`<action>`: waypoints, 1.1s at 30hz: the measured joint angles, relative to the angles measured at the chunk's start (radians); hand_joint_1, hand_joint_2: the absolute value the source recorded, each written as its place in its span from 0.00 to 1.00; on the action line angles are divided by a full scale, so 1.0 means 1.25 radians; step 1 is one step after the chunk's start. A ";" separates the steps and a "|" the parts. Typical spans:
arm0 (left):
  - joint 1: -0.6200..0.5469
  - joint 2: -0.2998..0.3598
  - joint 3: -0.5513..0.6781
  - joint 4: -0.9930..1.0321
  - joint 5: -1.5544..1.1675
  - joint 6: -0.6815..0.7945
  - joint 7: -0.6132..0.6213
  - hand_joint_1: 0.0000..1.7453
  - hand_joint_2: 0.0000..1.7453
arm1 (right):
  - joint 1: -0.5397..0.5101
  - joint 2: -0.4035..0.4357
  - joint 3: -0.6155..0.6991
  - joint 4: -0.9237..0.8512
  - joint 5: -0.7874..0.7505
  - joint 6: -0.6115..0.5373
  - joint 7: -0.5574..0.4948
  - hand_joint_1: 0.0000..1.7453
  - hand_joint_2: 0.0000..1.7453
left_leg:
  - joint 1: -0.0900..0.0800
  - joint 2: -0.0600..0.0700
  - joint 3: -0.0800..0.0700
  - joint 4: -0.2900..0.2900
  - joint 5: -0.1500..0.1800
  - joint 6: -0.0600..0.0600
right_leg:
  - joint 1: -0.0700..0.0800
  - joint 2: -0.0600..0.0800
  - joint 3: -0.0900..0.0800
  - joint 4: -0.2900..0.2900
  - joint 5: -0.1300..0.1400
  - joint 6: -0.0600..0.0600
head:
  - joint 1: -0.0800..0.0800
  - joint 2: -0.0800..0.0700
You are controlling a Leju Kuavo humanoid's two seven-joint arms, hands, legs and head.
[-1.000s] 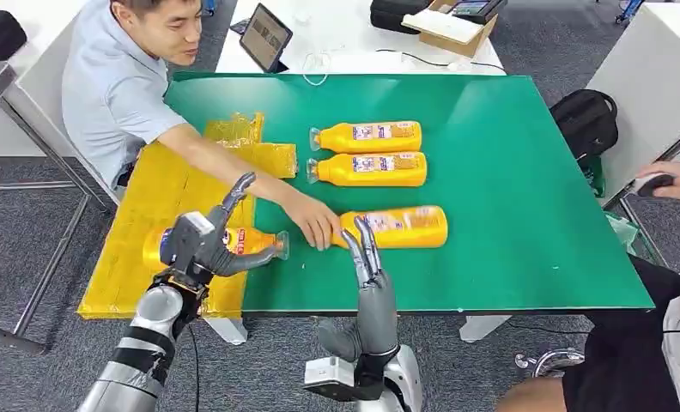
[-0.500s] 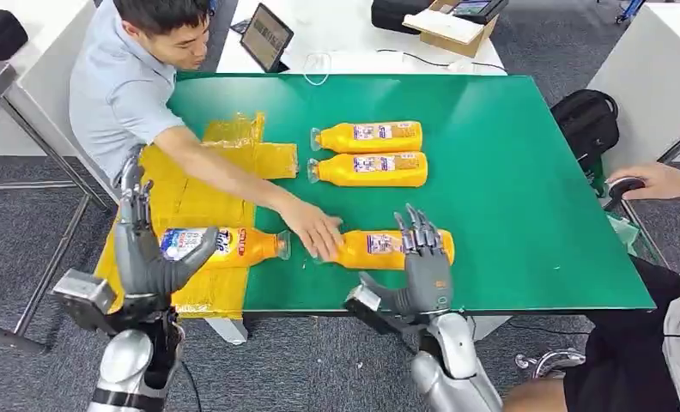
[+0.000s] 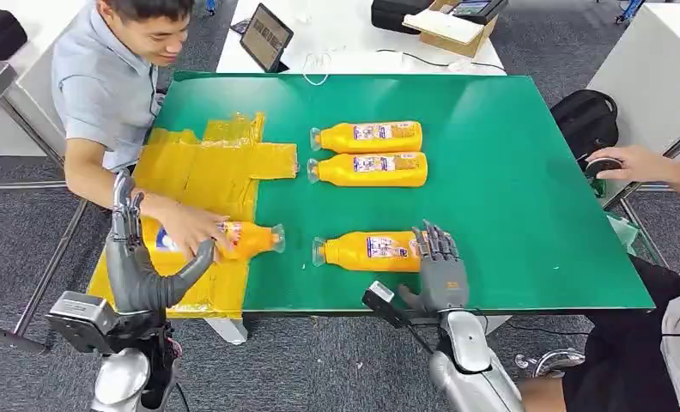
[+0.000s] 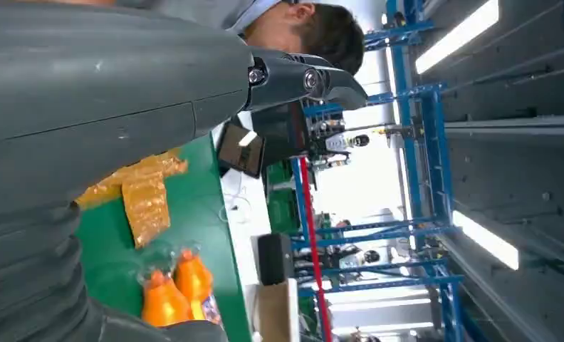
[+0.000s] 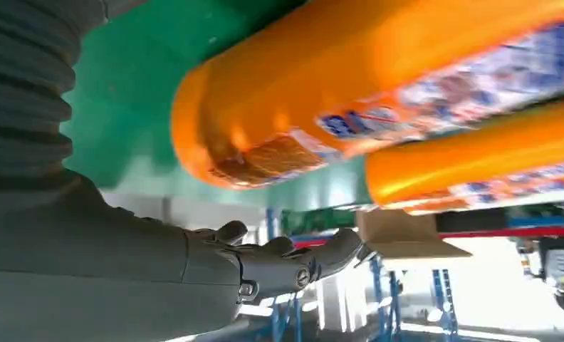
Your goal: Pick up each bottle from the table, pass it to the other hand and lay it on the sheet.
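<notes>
An orange bottle (image 3: 251, 238) lies on the yellow sheet (image 3: 201, 172), with a person's hand (image 3: 185, 227) on it. My left hand (image 3: 135, 253) stands upright beside that bottle at the sheet's near edge, fingers apart and holding nothing. A second orange bottle (image 3: 369, 251) lies on the green table (image 3: 508, 172) near its front edge. My right hand (image 3: 440, 268) is at this bottle's base end, fingers spread and not closed round it. The right wrist view has that bottle (image 5: 350, 92) close above the outstretched fingers (image 5: 279, 263). Two more bottles (image 3: 367, 136) (image 3: 369, 169) lie side by side further back.
The person leans over the table's far left corner. Another person's hand (image 3: 637, 161) rests off the table's right side. A black bag (image 3: 585, 120) stands by the right edge. A tablet (image 3: 265, 36) and a box (image 3: 448, 26) sit on the white table behind.
The person's hand left the near bottle and went onto the bottle on the sheet. My left hand came off that bottle and turned upright. My right hand moved right to the near bottle's base.
</notes>
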 measured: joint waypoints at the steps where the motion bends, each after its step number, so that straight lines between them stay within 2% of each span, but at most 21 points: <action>1: 0.001 0.000 -0.004 0.000 -0.015 0.007 0.000 0.00 1.00 | -0.005 -0.005 -0.002 0.010 0.017 -0.017 0.015 0.00 1.00 | 0.000 0.000 0.000 0.000 0.000 0.000 | 0.000 0.000 0.000 0.000 0.000 0.000 | 0.000 0.000; 7: 0.004 0.000 -0.028 0.011 -0.019 0.002 0.002 0.00 1.00 | -0.053 -0.034 -0.033 0.082 0.035 -0.071 0.020 0.00 1.00 | 0.000 0.000 0.000 0.000 0.000 0.000 | 0.000 0.000 0.000 0.000 0.000 0.000 | 0.000 0.000; 15: -0.008 0.000 -0.054 0.044 -0.019 -0.015 0.003 0.00 1.00 | -0.127 -0.038 -0.047 0.197 -0.022 -0.068 -0.071 0.00 1.00 | 0.000 0.000 0.000 0.000 0.000 0.000 | 0.000 0.000 0.000 0.000 0.000 0.000 | 0.000 0.000; 18: -0.013 0.000 -0.062 0.057 -0.012 -0.020 0.006 0.00 1.00 | -0.148 -0.027 -0.047 0.228 -0.079 -0.039 -0.119 0.00 1.00 | 0.000 0.000 0.000 0.000 0.000 0.000 | 0.000 0.000 0.000 0.000 0.000 0.000 | 0.000 0.000; 26: -0.039 0.000 -0.068 0.093 0.012 -0.041 0.014 0.00 1.00 | -0.189 0.008 -0.047 0.296 -0.119 -0.011 -0.176 0.00 1.00 | 0.000 0.000 0.000 0.000 0.000 0.000 | 0.000 0.000 0.000 0.000 0.000 0.000 | 0.000 0.000; 33: -0.058 0.000 -0.073 0.121 0.031 -0.063 0.023 0.00 1.00 | -0.213 0.029 -0.042 0.327 -0.125 0.008 -0.190 0.00 1.00 | 0.000 0.000 0.000 0.000 0.000 0.000 | 0.000 0.000 0.000 0.000 0.000 0.000 | 0.000 0.000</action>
